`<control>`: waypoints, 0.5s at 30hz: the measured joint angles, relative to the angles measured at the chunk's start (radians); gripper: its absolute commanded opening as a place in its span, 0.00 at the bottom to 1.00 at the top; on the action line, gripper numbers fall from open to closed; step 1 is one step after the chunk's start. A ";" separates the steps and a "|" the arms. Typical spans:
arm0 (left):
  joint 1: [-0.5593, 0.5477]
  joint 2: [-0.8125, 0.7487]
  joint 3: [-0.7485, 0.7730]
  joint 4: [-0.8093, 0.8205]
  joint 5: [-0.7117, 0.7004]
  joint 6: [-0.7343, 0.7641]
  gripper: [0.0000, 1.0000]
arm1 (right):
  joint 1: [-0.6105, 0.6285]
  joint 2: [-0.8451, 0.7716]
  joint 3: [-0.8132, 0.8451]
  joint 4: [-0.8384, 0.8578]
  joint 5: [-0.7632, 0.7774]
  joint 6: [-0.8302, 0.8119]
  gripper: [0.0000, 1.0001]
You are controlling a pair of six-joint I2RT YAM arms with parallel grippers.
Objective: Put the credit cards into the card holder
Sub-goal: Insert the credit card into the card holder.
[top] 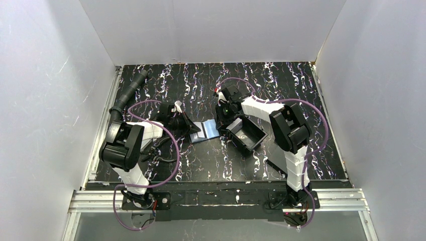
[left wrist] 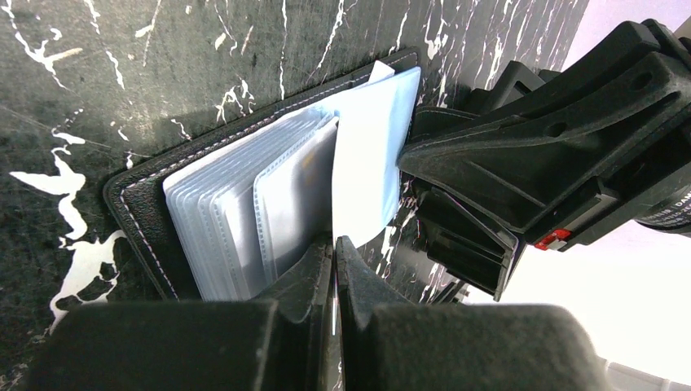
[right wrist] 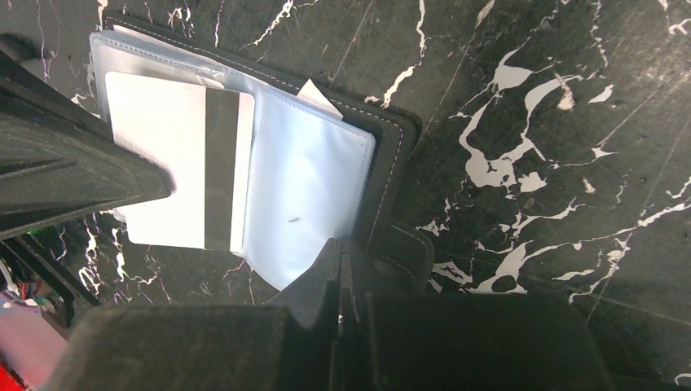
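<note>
- Black, white-veined marble desk (top: 216,163), enclosed by plain white walls (top: 211,30)
- Card holder (top: 206,130): black stitched cover, lying open and flat near the centre of the overhead frame, between the two arms; fan of clear plastic sleeves showing, pale blue-grey inside
- Card (right wrist: 181,171): white with a dark stripe, held in the left fingers over the sleeves at the upper left of the right wrist frame
- Left fingers (left wrist: 314,277): pressed together, tips at the lower edge of the sleeves; the card is pinched between them
- Right fingers (right wrist: 322,277): pressed together, tips against the holder's stitched edge beside a black tab; any grip on it cannot be told
- Tray (top: 257,142): black, rimmed, just right of the holder, under the right arm
</note>
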 measured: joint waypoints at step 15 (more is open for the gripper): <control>0.000 0.033 0.000 0.040 0.038 -0.026 0.00 | 0.001 0.000 0.000 0.000 0.000 0.000 0.05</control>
